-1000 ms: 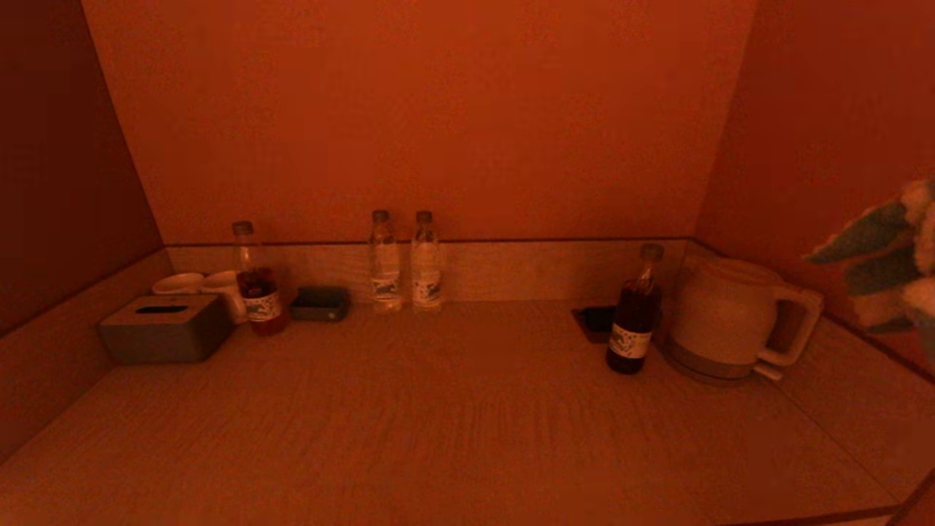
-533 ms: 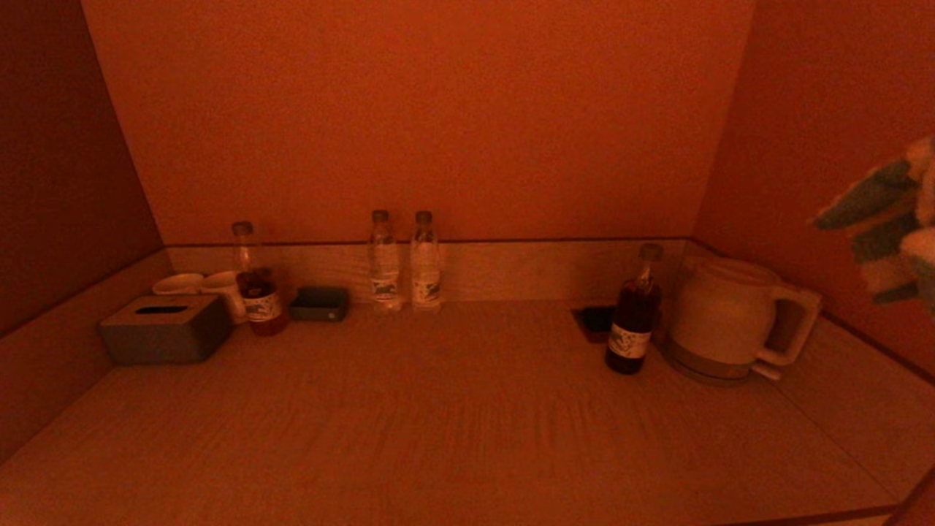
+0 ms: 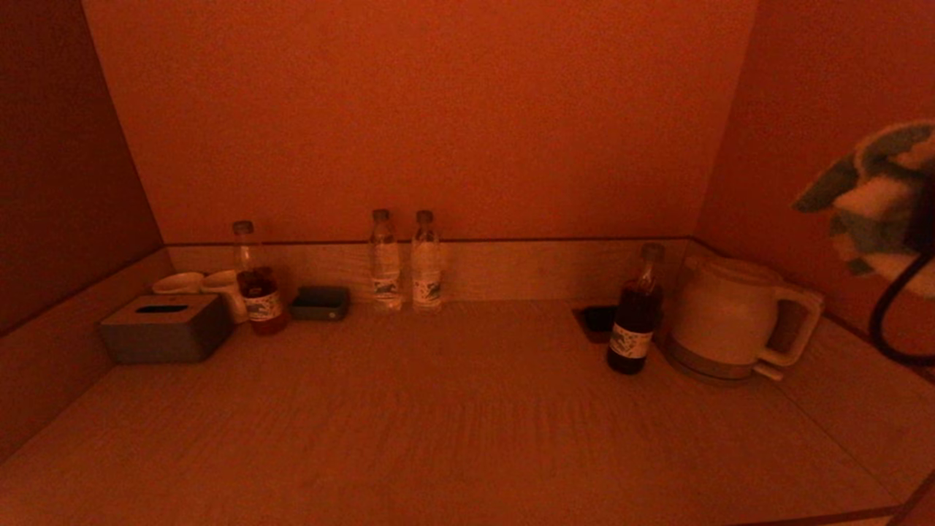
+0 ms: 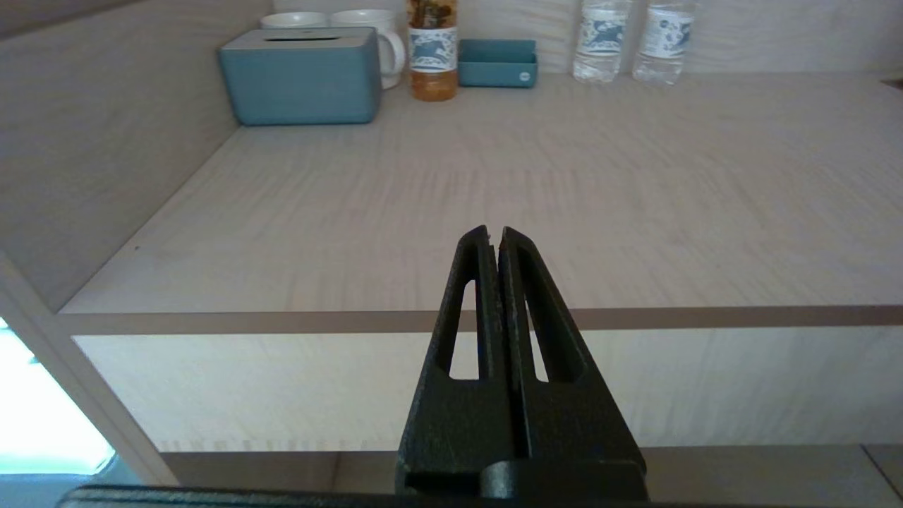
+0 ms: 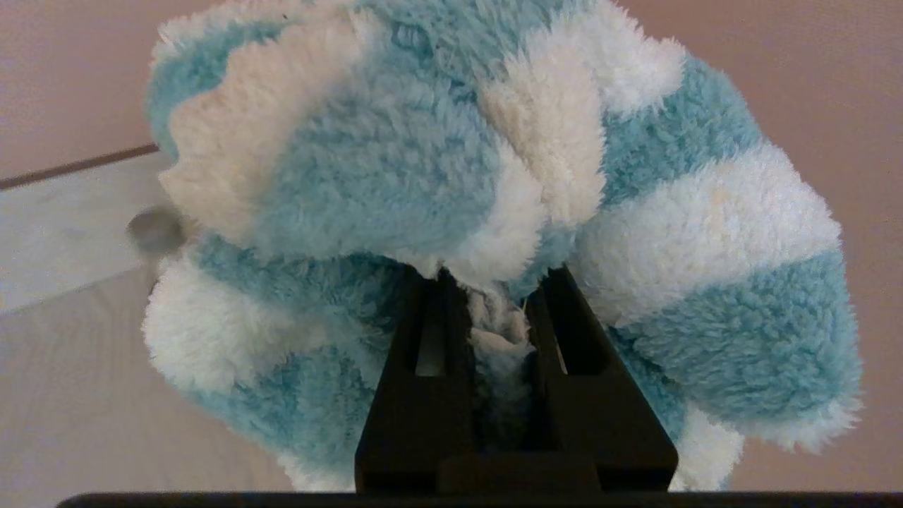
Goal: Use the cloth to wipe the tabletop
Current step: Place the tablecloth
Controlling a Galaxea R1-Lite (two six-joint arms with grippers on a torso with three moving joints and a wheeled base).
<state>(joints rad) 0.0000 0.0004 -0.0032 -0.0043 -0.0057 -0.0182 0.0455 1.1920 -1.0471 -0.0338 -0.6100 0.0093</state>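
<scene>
Left gripper (image 4: 494, 236) is idling with fingers pressed together, nothing between them, parked just off the front edge of the tabletop (image 4: 494, 183).

Right gripper (image 5: 494, 296) is clamping a fluffy blue-and-white striped cloth (image 5: 451, 176) bunched over its fingers. In the head view the cloth (image 3: 873, 197) is hanging in the air above and to the right of the white kettle (image 3: 730, 318), well clear of the tabletop (image 3: 438, 424), near the right wall.

Step in hand, as I read it: carrying the cloth in, no wiping contact yet.

Next move calls for lowering the cloth onto open wood left of the kettle, then sweeping the front area.

Watching for: the dark bottle (image 3: 634, 314) just left of the kettle. Further left of the kettle along the back: two water bottles (image 3: 403, 261), tea bottle (image 3: 256, 281), tissue box (image 3: 164, 329).
</scene>
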